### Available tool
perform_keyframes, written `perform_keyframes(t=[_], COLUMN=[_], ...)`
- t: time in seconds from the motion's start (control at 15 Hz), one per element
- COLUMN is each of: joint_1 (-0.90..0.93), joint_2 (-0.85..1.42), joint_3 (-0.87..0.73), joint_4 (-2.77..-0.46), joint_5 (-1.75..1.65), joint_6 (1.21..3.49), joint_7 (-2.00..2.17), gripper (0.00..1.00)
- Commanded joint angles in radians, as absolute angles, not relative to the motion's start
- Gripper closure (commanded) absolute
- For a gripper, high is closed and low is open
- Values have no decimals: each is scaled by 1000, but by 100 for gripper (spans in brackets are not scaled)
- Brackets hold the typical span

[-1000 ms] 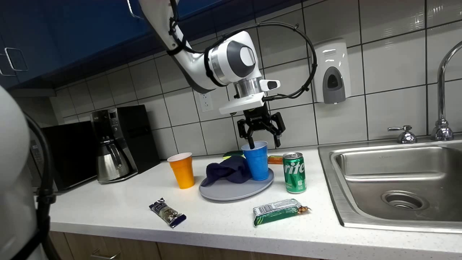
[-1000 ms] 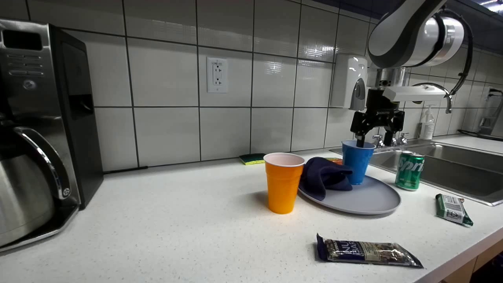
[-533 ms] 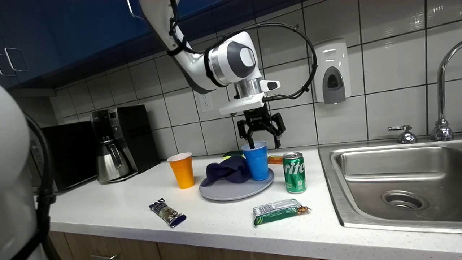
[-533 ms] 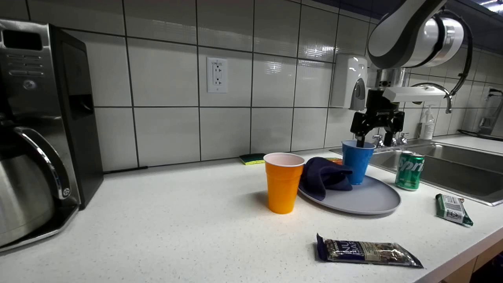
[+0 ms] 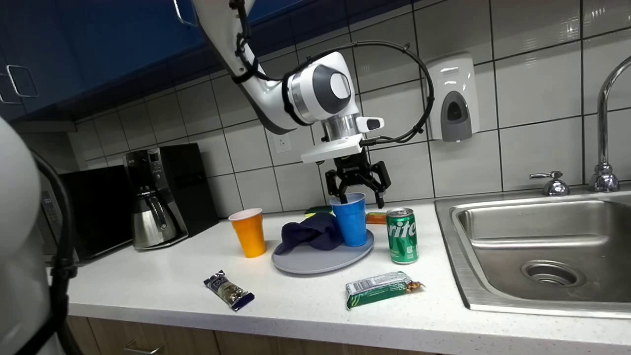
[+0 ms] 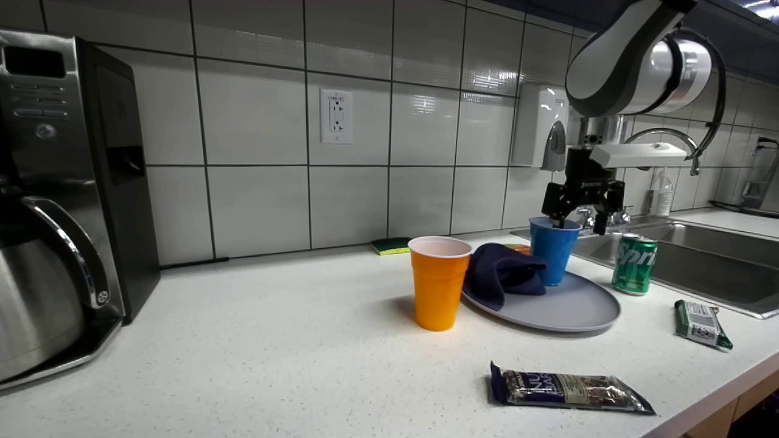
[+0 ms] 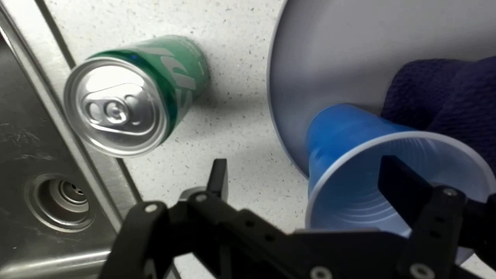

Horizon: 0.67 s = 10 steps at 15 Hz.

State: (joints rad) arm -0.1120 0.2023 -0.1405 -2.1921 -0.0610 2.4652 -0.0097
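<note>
Noted gripper with jaws spread wide, straddling the wall of blue cup: one finger reaching into the mouth of the cup, the other outside, on the side toward green soda can; could not tell about contact between finger and rim; located blue cup upright on grey plate, close to the edge, next to crumpled dark blue cloth lying largely on the same plate; found can upright on speckled counter, between plate and steel sink, near the plate yet apart from it; logged orange cup upright on the counter, beside the plate, on the side toward coffee maker; saw nut bar lying flat toward the front edge of the counter, plus green-and-white wrapped bar in front of the can; spotted sponge, green over yellow, at the foot of tiled wall; glimpsed, in an exterior view, orange item partly hidden behind blue cup; recorded soap dispenser mounted on the wall, above the back of the counter.
</note>
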Motion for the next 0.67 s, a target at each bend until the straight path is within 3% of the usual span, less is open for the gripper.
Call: perform_keyframes(t=[0.0,0.13,0.6], joint_1=[-122,-122,-122], joint_2=[219,223,225], joint_3=[-129,-130,-127], joint_4=[-2174,-2174,-2175], joint_5=[-38,-40,-35], joint_6=[2477,2482,2484], joint_7=[-26,-25,-31], gripper=[25,34,90])
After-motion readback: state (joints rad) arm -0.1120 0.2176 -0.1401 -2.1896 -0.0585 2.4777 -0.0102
